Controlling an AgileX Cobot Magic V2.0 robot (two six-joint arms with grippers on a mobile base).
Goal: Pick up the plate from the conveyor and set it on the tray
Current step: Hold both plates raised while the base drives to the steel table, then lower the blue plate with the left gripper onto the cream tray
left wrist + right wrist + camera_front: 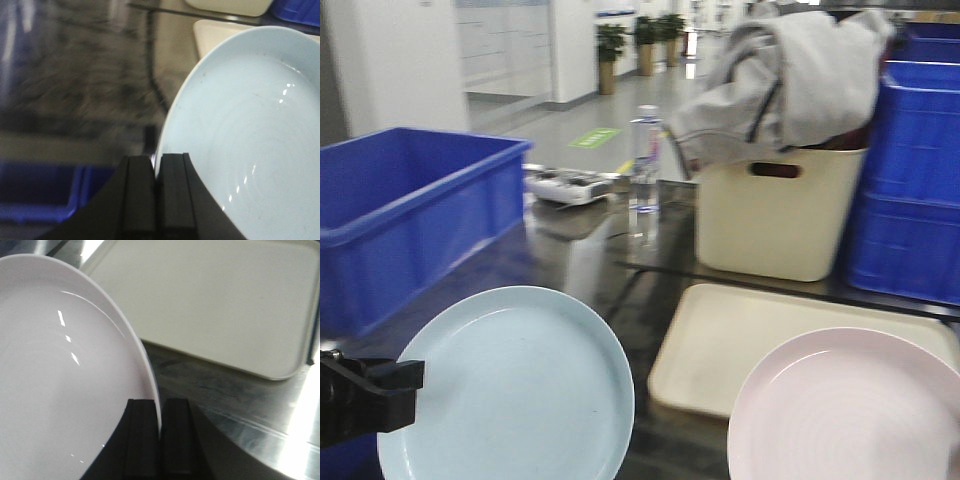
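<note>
1. Pale-blue plate (pixel 510 385) at 7 o'clock is clamped by its rim in the closed left fingers (pixel 137 195). The pink plate (pixel 850 410) at 5 o'clock is held likewise by the right fingers (pixel 142 440).
2. Grabbing looks done. The tray (pixel 730 340) at 4 o'clock holds nothing yet, so placing remains.
3. Dark glossy tabletop (pixel 570 260); beyond, cream bin (pixel 780 215), blue crates (pixel 910 200), and a corridor (pixel 580 120) at 12 o'clock.

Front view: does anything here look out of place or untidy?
Only a grey garment heaped over the cream bin, hanging past its rim. The blue plate in the left claw and the pink plate in the right claw look whole.
</note>
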